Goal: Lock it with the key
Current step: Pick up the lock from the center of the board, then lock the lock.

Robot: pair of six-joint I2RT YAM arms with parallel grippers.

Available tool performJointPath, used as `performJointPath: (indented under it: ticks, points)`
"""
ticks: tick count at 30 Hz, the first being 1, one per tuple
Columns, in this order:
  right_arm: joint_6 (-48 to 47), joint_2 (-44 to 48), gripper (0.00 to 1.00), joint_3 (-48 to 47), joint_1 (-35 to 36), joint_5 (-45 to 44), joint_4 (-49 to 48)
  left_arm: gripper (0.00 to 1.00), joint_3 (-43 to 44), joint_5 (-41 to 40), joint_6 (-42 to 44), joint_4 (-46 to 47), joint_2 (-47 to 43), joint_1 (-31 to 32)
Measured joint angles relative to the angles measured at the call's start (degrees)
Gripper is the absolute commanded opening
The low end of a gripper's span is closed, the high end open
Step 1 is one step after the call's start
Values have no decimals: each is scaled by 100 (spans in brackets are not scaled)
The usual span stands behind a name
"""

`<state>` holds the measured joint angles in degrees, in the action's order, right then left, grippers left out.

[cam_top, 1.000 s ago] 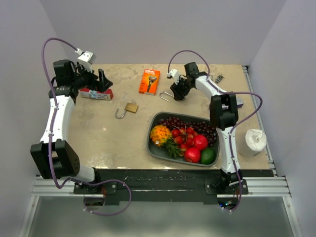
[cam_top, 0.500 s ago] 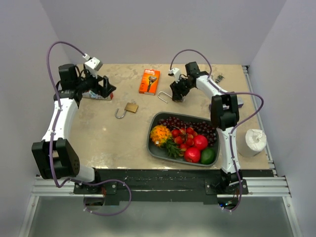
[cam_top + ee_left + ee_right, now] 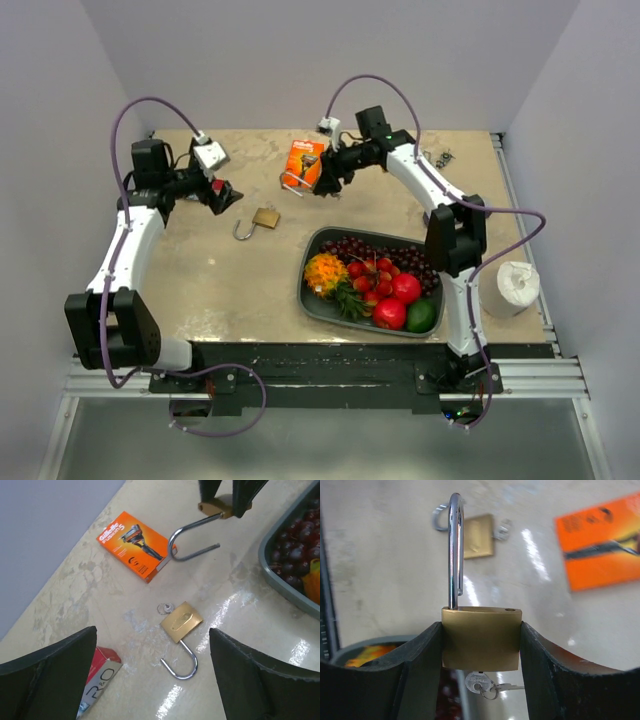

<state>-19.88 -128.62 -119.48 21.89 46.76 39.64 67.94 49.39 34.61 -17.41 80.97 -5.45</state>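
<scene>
The tan surface (image 3: pixel 220 290) fills the top view. A fruit tray (image 3: pixel 304 272) is set lower right of ctr, a paper roll (image 3: pixel 510 288) at the right edge & an orange razor box (image 3: pixel 303 163) at upper ctr.

The right claw (image 3: pixel 226 495) is seen at the top of the left wrist view, clamped on the brass body of a padlock (image 3: pixel 481 637). The padlock appears to be held clear of the surface, near the razor box. Its shackle (image 3: pixel 454 550) is open: one leg is seated, while the other hole in the body is seen empty. A key (image 3: pixel 481 684) w/ a small ring is seated in the keyway, at the btm of the right wrist view.

A second padlock (image 3: pixel 181 622), also open, is left lying on the surface at ctr of the left wrist view. The left claw (image 3: pixel 225 196) is spread wide & holds nothing. It is found upper left in the top view, near a red box (image 3: pixel 102 672).

Step judged: lock picked up & presented, closing not yet done. The next move prob. calls for the free shackle leg to be swung over its hole & pressed in, then the key to be turned. For that the left claw would have to be narrowed onto a v. small key, so alignment is critical.
</scene>
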Motion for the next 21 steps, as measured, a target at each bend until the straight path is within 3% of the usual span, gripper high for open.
performJointPath:
  ticks: [9,21]
  points:
    - [-356,85,0,-284,992,903,1082,94,-254,24,2090,-979,-358,1025]
    - [-1257,85,0,-328,994,1193,2168,70,-446,-203,2789,-1508,-363,1467]
